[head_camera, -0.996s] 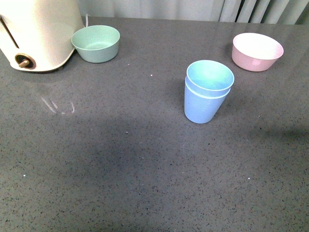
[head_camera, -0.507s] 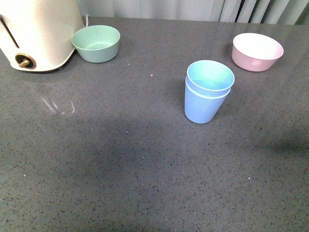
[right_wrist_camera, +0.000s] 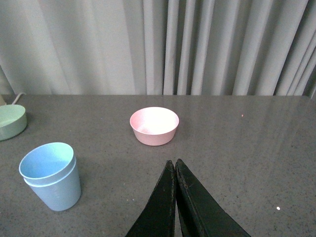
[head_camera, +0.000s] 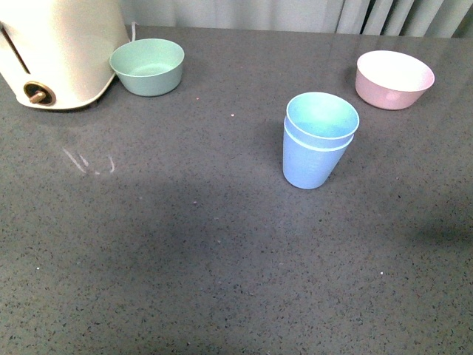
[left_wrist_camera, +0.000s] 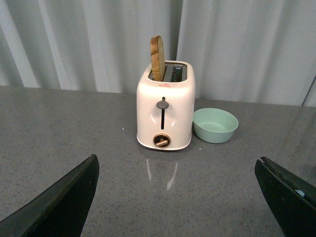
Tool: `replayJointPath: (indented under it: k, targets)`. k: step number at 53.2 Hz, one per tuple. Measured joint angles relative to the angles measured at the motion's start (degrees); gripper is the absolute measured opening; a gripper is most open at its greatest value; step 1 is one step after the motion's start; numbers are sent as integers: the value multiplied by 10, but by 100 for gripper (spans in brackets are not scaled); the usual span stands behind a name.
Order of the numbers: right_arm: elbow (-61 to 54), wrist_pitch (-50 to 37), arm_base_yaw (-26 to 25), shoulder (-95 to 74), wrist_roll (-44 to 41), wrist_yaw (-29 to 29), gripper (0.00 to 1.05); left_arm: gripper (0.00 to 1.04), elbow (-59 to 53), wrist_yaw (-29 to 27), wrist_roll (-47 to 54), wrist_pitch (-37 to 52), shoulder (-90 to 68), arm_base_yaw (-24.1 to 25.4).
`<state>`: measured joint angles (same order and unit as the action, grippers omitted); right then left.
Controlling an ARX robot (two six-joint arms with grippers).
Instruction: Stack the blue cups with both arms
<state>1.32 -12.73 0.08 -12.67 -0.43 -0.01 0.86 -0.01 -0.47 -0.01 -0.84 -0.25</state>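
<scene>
The two blue cups (head_camera: 316, 144) stand nested, one inside the other, upright on the dark grey table right of centre in the front view. They also show in the right wrist view (right_wrist_camera: 52, 177), apart from my right gripper (right_wrist_camera: 174, 162), which is shut and empty with its black fingers pressed together. My left gripper (left_wrist_camera: 177, 165) is open and empty, its fingers (left_wrist_camera: 64, 202) spread wide over bare table facing the toaster. Neither arm shows in the front view.
A cream toaster (head_camera: 52, 52) with a slice of bread (left_wrist_camera: 157, 58) stands at the back left, a mint green bowl (head_camera: 148, 66) beside it. A pink bowl (head_camera: 393, 79) sits at the back right. Grey curtains (right_wrist_camera: 158, 44) hang behind the table.
The cups and bowls have not moved. A dark shadow at the right edge of the table has drifted lower and toward the edge.
</scene>
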Motion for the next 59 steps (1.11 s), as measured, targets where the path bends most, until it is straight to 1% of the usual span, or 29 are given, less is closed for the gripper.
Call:
replayJointPath:
  k: [10, 12, 14, 16, 36, 39, 45, 47, 50, 54, 59]
  targets:
    - [0, 25, 0, 25, 0, 0, 2, 96, 0, 0, 0, 0, 0, 0]
    - [0, 46, 0, 43, 0, 0, 2, 96, 0, 0, 0, 0, 0, 0]
    - [0, 92, 0, 74, 0, -2, 2, 96, 0, 0, 0, 0, 0, 0]
    - [0, 118, 0, 102, 0, 1, 2, 96, 0, 0, 0, 0, 0, 0]
    - [0, 126, 0, 123, 0, 0, 3, 96, 0, 0, 0, 0, 0, 0]
    - [0, 126, 0, 123, 0, 0, 14, 96, 0, 0, 0, 0, 0, 0]
    - [0, 126, 0, 123, 0, 0, 30, 96, 0, 0, 0, 0, 0, 0]
    - [0, 126, 0, 123, 0, 0, 37, 96, 0, 0, 0, 0, 0, 0]
    - [0, 126, 0, 123, 0, 0, 44, 96, 0, 0, 0, 0, 0, 0]
    - [0, 126, 0, 123, 0, 0, 58, 96, 0, 0, 0, 0, 0, 0]
    - [0, 126, 0, 123, 0, 0, 81, 96, 0, 0, 0, 0, 0, 0]
